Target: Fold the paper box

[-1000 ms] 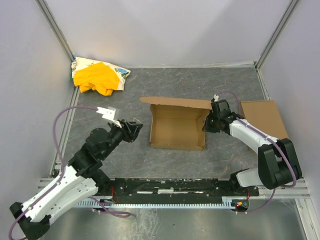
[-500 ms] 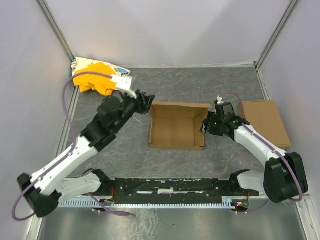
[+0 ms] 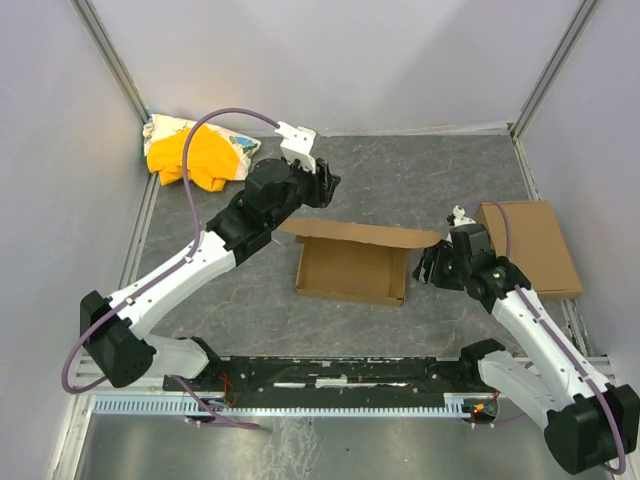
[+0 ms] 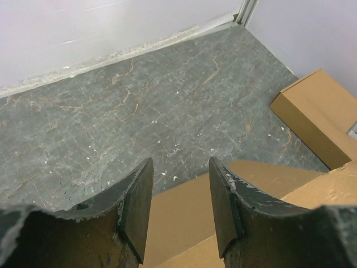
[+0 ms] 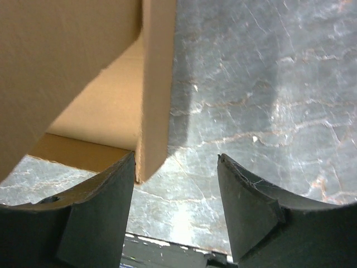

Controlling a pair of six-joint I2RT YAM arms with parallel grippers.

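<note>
The paper box (image 3: 350, 270) lies in the middle of the table as a shallow open tray, its lid flap (image 3: 362, 234) leaning over the back wall. My left gripper (image 3: 326, 186) hovers just behind that flap, open, with nothing between its fingers. In the left wrist view the gripper (image 4: 179, 173) looks down on the paper box's flap (image 4: 184, 215). My right gripper (image 3: 430, 266) is at the box's right wall, open. In the right wrist view the paper box's side flap (image 5: 155, 84) ends beside the left finger (image 5: 100, 206) of the gripper (image 5: 175, 167), ungripped.
A smaller closed cardboard box (image 3: 530, 245) lies at the right wall, also seen as a cardboard box (image 4: 321, 117) from the left wrist. A yellow cloth bundle (image 3: 195, 155) sits in the back left corner. White walls enclose the table on three sides.
My left arm has swung from the near left up to behind the box. My right gripper has opened, let go of the box's right side and drawn back; the lid flap now leans lower.
</note>
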